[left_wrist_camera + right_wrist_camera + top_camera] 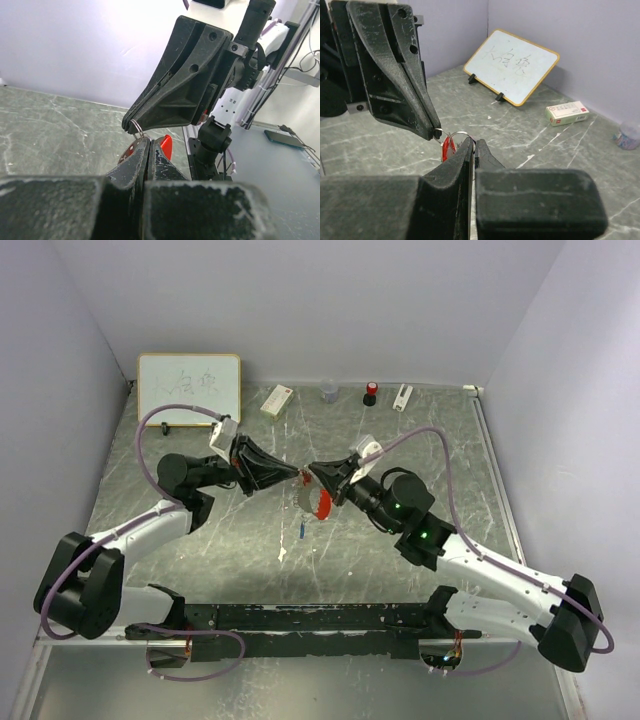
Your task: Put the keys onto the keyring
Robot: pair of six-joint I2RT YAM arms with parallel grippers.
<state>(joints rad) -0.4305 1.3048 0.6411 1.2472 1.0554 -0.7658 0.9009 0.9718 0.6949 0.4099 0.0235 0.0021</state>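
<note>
Standing far left of the keyring (319, 499) and behind it, a whiteboard (189, 388) leans at the back wall. Next, the left gripper (297, 477) reaches the keyring from its left. Its jaws are pressed flat together, and the right wrist view shows a small wire loop of the keyring pinched at their very tip.

The keyring hangs between the two tips, off the table (200, 530). Its thin grey rings are up at the fingers and its red fob (324, 505) dangles below. A blue key (302, 531) hangs from the keyring too, below the rings and off the table. I cannot tell a red key from the fob.

From the keyring's right comes the right gripper (313, 470), its tip almost against the left one. Its jaws are closed too, and the left wrist view shows a grey ring clamped at their end.

Well behind the keyring, along the back wall, sit a white box (277, 400), a clear cup (329, 390), a small red-and-black object (371, 393) and a white oblong (402, 397).
</note>
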